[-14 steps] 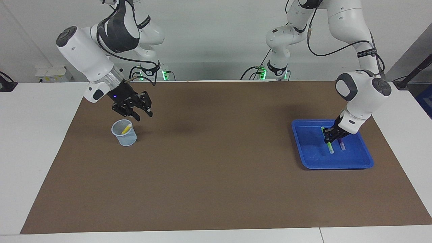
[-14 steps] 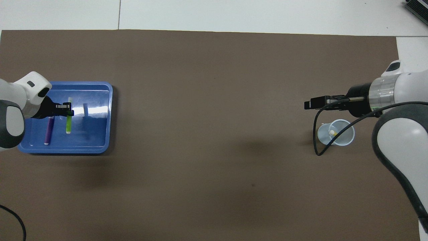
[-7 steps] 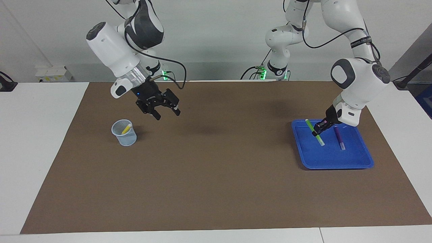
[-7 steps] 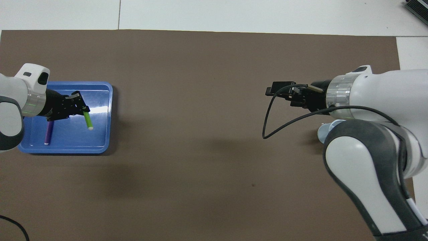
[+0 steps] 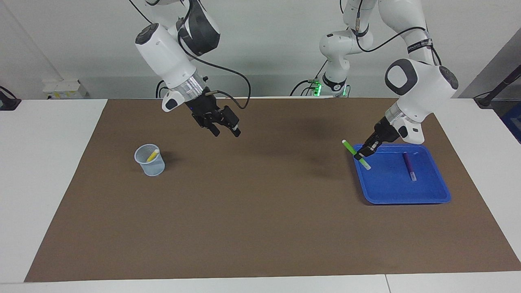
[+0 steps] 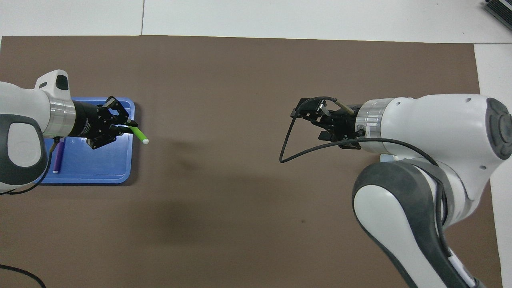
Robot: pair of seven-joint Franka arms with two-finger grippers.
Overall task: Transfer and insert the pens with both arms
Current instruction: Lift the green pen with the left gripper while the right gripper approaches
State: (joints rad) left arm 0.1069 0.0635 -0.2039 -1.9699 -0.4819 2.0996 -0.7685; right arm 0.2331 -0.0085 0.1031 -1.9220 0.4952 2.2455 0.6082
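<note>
The counter (image 5: 49, 171) is white and carries a large brown mat (image 5: 260, 211); all places below are given relative to the blue tray (image 5: 407, 195), which lies on the mat at the left arm's end.

The right arm (image 5: 167, 53) comes in over the mat, well apart from the tray. In the overhead view its bulk covers the clear cup; only the facing view shows the cup (image 5: 149, 160) standing on the mat well away from the tray, toward the right arm's end of the counter, with the yellow pen (image 5: 152, 155) leaning inside it. The right gripper (image 5: 226, 132) hangs in the air over bare mat, between the cup and the tray; its jaws are spread and hold nothing.

The left arm (image 5: 419, 81) reaches over the tray. The left gripper (image 5: 360, 154) is over the tray's edge that faces the middle of the mat, its jaws pinching the green pen (image 5: 355, 154) near mid-length. The facing view shows this pen raised and tilted, one end above the mat just outside the tray, the pale end over the tray. The overhead view shows only the part of the pen that sticks out from the jaws, its whitish tip (image 6: 145, 141) past the tray's rim.

The tray holds the purple pen (image 5: 409, 166), lying flat nearer the left arm's end than the gripper. In the overhead view the left arm's wrist hides one end of this pen and the tray's end wall.
</note>
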